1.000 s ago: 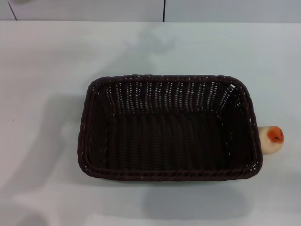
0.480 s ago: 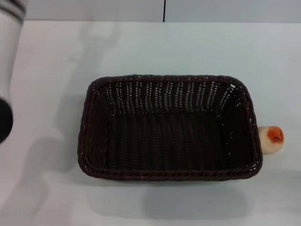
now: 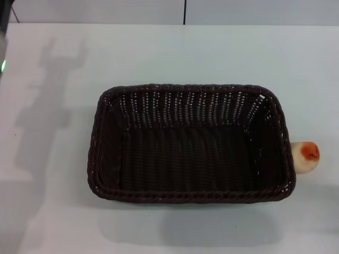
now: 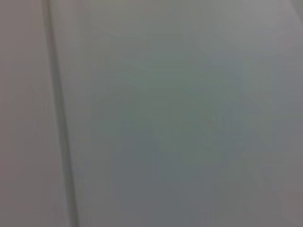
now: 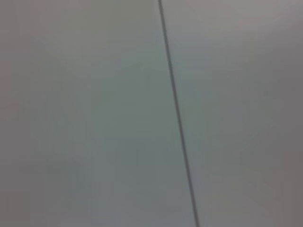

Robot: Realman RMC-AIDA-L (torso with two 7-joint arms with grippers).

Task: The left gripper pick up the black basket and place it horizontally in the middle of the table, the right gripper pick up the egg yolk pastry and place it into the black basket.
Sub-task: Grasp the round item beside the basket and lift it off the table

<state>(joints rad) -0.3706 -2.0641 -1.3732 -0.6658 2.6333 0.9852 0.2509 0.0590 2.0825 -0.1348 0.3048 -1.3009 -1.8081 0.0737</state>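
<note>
The white surface (image 3: 175, 53) carries everything. Near its middle sits the black basket (image 3: 190, 193), long side across, open and holding nothing — a stiff, light-looking wicker piece, best taken by its braided rim on the side wall nearest the left arm, where a gripper can straddle the weave. Touching the basket's right end wall, outside it, rests the egg yolk pastry (image 3: 305, 157), small, round and probably soft and crumbly; it calls for a gentle pinch across its sides. Of the left arm only a sliver with a green light (image 3: 3, 66) shows, far left of the basket; its gripper is open, going by its shadow. The right gripper is not visible, so its opening cannot be told.
</note>
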